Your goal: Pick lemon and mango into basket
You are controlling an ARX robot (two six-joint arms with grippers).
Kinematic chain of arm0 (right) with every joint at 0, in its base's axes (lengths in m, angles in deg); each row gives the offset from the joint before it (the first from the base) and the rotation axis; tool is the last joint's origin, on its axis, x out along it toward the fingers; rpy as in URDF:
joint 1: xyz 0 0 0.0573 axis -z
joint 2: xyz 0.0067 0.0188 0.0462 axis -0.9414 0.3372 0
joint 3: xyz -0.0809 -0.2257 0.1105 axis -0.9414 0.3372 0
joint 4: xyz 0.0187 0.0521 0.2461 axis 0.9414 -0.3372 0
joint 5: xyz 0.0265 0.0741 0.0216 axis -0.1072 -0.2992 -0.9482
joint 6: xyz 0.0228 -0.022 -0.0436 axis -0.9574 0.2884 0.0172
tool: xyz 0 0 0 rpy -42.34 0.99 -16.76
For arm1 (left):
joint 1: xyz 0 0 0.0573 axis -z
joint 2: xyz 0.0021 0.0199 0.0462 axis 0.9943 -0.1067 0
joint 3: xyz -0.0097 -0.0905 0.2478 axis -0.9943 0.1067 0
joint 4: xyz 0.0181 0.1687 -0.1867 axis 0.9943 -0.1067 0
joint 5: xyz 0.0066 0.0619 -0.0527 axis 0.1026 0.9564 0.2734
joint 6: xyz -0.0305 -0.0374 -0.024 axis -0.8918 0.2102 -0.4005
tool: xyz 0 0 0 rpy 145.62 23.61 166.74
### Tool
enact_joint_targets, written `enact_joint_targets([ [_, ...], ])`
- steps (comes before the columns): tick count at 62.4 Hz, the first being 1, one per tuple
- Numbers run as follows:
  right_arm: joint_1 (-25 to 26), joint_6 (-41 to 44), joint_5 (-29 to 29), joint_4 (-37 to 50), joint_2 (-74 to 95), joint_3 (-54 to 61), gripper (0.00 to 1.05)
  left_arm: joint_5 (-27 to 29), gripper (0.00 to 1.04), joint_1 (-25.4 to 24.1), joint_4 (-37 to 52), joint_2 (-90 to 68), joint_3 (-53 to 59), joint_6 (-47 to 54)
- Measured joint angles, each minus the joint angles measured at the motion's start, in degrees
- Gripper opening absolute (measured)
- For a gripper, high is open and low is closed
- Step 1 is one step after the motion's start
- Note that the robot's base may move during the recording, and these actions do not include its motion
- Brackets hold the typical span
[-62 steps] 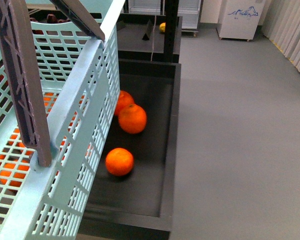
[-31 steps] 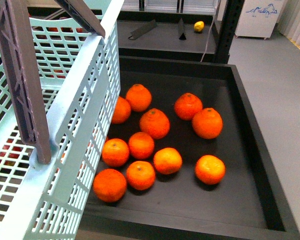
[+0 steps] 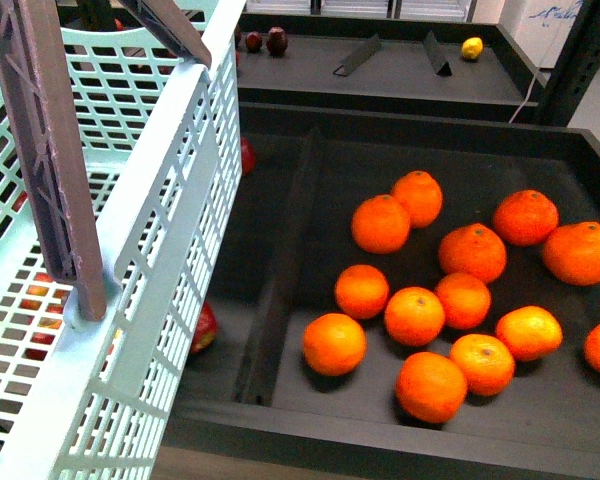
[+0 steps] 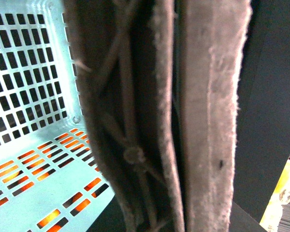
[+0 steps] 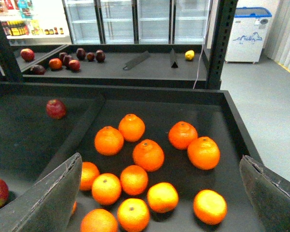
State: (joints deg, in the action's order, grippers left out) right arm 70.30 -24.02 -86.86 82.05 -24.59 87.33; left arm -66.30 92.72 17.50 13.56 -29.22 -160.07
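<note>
Teal basket (image 3: 130, 260) hangs in clenched left end effector (image 4: 179, 121); right end effector (image 5: 160, 200) open, empty, hunting fruit. Next, reach far lemon (image 3: 472, 47).

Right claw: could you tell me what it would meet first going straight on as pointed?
The right claw would probably meet the round orange tangerines in the black tray; depth is unclear.

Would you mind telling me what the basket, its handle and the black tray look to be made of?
Basket: likely moulded plastic, light teal, smooth; the even slots suggest it.
Handle: brown-grey plastic, by its moulded ribbing.
Tray: black, matte, rigid walls; metal or plastic, unclear.
</note>
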Motion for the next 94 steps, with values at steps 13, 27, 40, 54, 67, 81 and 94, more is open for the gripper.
enact_joint_targets([
  [13, 0.0, 0.0, 0.1, 0.0, 0.0, 0.0, 0.96, 0.1, 0.17, 0.0, 0.0, 0.0, 0.0, 0.0],
  [27, 0.0, 0.0, 0.0, 0.0, 0.0, 0.0, 0.96, 0.0, 0.17, 0.0, 0.0, 0.0, 0.0, 0.0],
  [40, 0.0, 0.0, 0.1, 0.0, 0.0, 0.0, 0.96, 0.0, 0.17, 0.0, 0.0, 0.0, 0.0, 0.0],
  [54, 0.0, 0.0, 0.0, 0.0, 0.0, 0.0, 0.96, 0.3, 0.17, 0.0, 0.0, 0.0, 0.0, 0.2],
  [67, 0.0, 0.0, 0.0, 0.0, 0.0, 0.0, 0.96, 0.1, 0.17, 0.0, 0.0, 0.0, 0.0, 0.2],
  [81, 0.0, 0.0, 0.0, 0.0, 0.0, 0.0, 0.96, 0.0, 0.17, 0.0, 0.0, 0.0, 0.0, 0.2],
  [94, 0.0, 0.0, 0.1, 0.0, 0.1, 0.0, 0.96, 0.1, 0.17, 0.0, 0.0, -0.1, 0.0, 0.2],
])
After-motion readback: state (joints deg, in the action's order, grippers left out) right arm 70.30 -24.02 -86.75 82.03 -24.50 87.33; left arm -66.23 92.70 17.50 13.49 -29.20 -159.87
